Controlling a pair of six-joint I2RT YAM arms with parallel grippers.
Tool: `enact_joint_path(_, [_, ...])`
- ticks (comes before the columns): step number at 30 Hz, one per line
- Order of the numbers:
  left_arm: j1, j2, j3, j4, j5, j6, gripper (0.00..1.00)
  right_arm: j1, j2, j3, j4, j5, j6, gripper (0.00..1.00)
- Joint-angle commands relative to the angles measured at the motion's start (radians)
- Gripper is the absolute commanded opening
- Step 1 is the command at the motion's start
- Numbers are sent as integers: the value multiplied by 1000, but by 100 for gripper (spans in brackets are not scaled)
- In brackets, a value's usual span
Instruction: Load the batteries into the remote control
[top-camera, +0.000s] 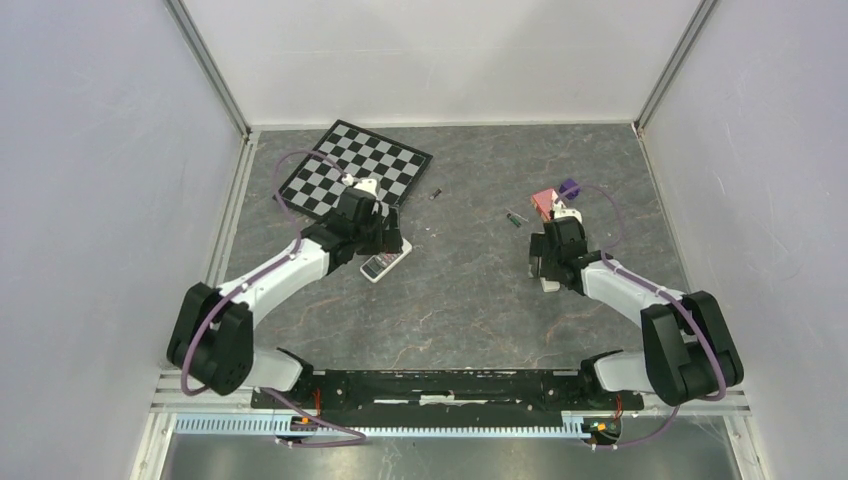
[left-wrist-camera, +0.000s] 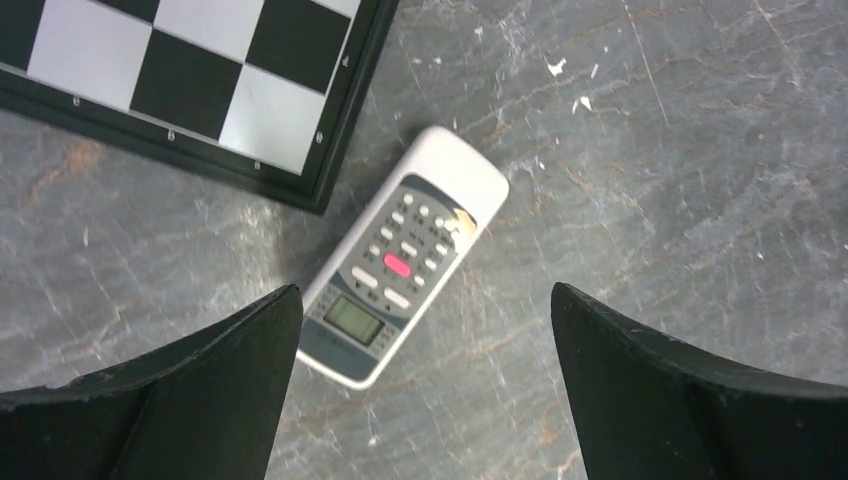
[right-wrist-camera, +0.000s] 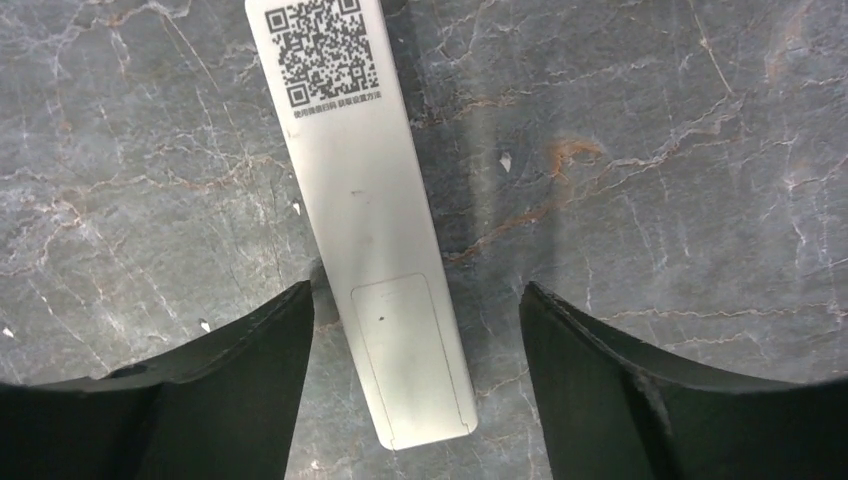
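The chessboard (top-camera: 355, 165) lies at the far left of the table, and everything else is placed from it. Just off its near right corner a remote with buttons (left-wrist-camera: 400, 260) lies face up. The left pincer (left-wrist-camera: 425, 292) hangs over this remote with its fingers wide apart, touching nothing.

Well to the right of the chessboard a slim white remote (right-wrist-camera: 380, 250) lies back up. A printed code square shows at one end and the outline of a closed battery lid at the other. The right pincer (right-wrist-camera: 415, 290) straddles the lid end, fingers apart on either side and not clamped. One finger is very close to the remote's edge, and I cannot tell whether it touches.

The batteries are loose on the table. One dark battery (top-camera: 437, 193) lies just right of the chessboard. A second battery with green on it (top-camera: 516, 217) lies farther right, near a pink block (top-camera: 544, 201) and a purple block (top-camera: 570, 187).

Nothing is loaded yet, so I judge the step in hand to be getting a battery bay open. I cannot say for certain which remote is meant. The white one is the likelier, since its lid already faces up, while the buttoned one would first need turning over. The next move probably needs one pincer to steady the body while the other slides the lid off, pushing along its length. Only then are the small batteries worth picking up.
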Motion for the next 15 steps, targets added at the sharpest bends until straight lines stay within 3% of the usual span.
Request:
enact_joint_path(1, [-2, 113, 74, 36, -55, 112, 100, -4, -57, 54, -43, -28, -7, 83])
enact_joint_path(5, [-3, 217, 131, -55, -91, 88, 100, -4, -105, 88, -57, -68, -20, 89])
enact_joint_path(10, [-26, 251, 79, 13, -105, 133, 100, -5, -145, 105, -66, -128, -30, 90])
enact_joint_path(15, [-64, 304, 71, 37, -4, 202, 100, -4, -162, 126, -93, -156, -37, 90])
